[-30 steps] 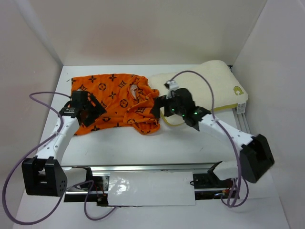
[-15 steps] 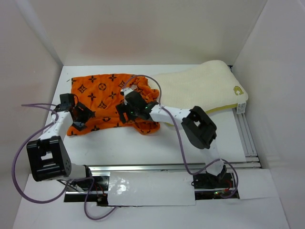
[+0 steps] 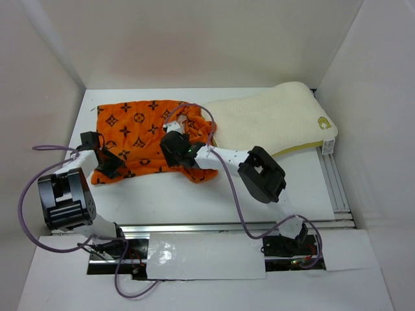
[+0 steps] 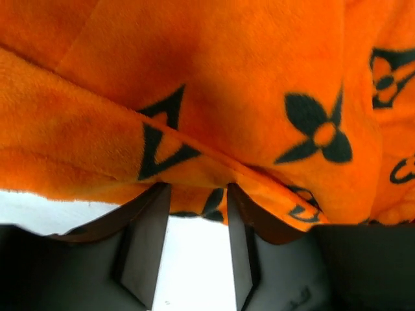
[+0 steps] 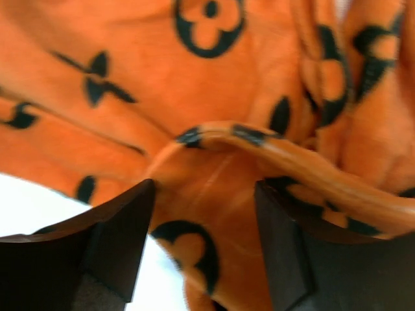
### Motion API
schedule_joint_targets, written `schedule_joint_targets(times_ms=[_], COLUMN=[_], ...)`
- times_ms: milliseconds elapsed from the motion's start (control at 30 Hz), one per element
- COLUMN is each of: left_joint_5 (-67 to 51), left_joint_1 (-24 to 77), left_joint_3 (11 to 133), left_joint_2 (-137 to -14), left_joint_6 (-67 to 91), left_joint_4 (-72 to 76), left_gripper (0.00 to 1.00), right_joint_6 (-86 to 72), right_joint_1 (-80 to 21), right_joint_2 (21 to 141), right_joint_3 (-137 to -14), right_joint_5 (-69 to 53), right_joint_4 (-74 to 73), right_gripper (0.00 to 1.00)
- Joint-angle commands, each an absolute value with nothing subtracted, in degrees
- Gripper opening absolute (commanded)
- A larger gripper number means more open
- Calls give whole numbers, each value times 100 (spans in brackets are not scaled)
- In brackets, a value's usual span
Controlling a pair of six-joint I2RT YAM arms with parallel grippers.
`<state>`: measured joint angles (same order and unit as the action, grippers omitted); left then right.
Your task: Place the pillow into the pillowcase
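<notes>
Arms had both just shifted: the right gripper swung off the pillow onto the pillowcase, at its near-right folds; the left gripper drew to its near-left corner. Both stood fingers apart, probably to spread its mouth. The pillow lay against its right side, on a white table between white walls.
</notes>
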<state>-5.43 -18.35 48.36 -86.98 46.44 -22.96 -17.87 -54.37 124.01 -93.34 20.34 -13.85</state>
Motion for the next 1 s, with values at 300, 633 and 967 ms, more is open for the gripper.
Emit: schedule_joint_targets(times_ms=[300, 633, 967], left_joint_5=[-572, -246, -1002], left_joint_1=[-2082, -2443, -2443], left_joint_3=[4852, 4957, 5089], left_joint_2=[-8974, -8798, -8579], left_joint_6=[4430, 4430, 4368], left_joint_4=[-2136, -2197, -2303], left_gripper=[0, 0, 64], right_joint_6=[-1775, -1495, -932], right_joint_1=[-5265, -5212, -5563], right_joint_2=[12341, 10707, 11793], right_joint_3=[-9290, -8324, -9324], right_joint_5=[1890, 951, 1521], right_joint_4=[-1362, -880, -1784], right_gripper=[0, 0, 51])
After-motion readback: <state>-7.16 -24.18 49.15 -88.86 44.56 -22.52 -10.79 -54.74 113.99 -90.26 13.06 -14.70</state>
